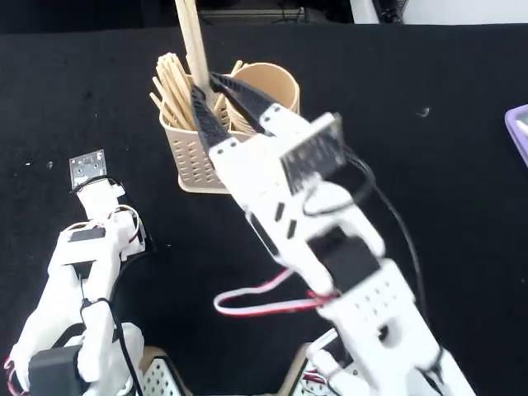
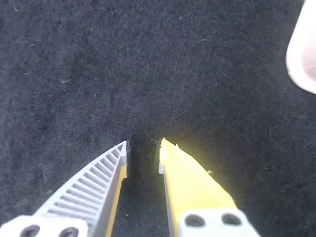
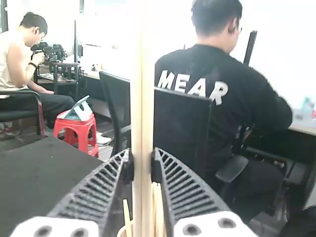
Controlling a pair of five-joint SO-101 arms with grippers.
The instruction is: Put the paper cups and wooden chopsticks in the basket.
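From above, a beige basket [image 1: 194,165] stands on the far left-centre of the black table [image 1: 412,206]. A paper cup [image 1: 276,81] sits in its right side, and a bundle of loose chopsticks [image 1: 172,82] leans in its left side. The right claw [image 1: 206,85] hangs just over the basket with its black fingers pinched on a pair of held chopsticks [image 1: 192,33]. The pair stands nearly upright, its lower end down among the bundle. The left arm [image 1: 82,264] rests near the left edge, well apart from the basket. A purple object [image 1: 518,132] shows at the table's right edge.

In the left wrist view, the left claw [image 2: 143,145] hovers over bare black cloth. Its tips are parted by a narrow gap, with nothing between them. A pale rounded shape [image 2: 303,54] shows at the edge; what it is cannot be told.

In the right wrist view, the right claw [image 3: 141,159] is closed tight on the held chopsticks [image 3: 141,89], which rise straight up between the fingers. Tips of other chopsticks [image 3: 126,212] show just below it.
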